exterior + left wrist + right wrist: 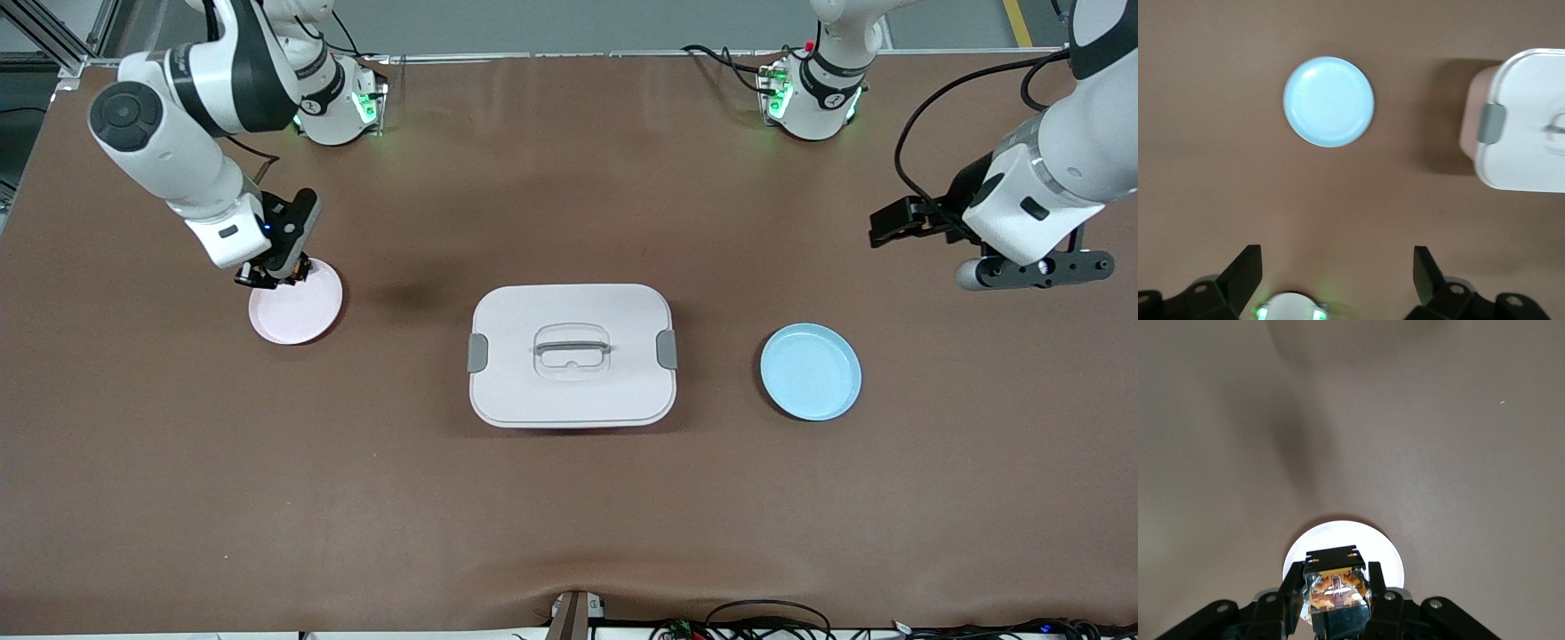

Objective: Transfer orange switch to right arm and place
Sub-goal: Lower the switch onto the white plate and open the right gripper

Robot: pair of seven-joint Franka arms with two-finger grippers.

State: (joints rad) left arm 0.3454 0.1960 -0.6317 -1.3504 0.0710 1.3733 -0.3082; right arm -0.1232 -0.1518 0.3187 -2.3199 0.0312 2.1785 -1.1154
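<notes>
While clamped between the right gripper's (1337, 603) closed fingers, small black block-shaped orange switch (1336, 587) hangs just over round pale-pink plate's (307, 316) rim — drop lies straight below. Left gripper (1338, 270) waits spread, empty, near round light-blue plate (810, 371).

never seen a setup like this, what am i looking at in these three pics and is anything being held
Two white robot arms work at a brown table. The big picture is shot from a high camera facing them; the other two come from cameras on each arm's wrist. On the table lie a pink plate, a white lidded box in the middle and a blue plate. The right end effector hangs over the pink plate's rim, shut on the orange switch, a small block seen best in its wrist picture. The left end effector waits open, up in the air at its end of the table, holding nothing.
</notes>
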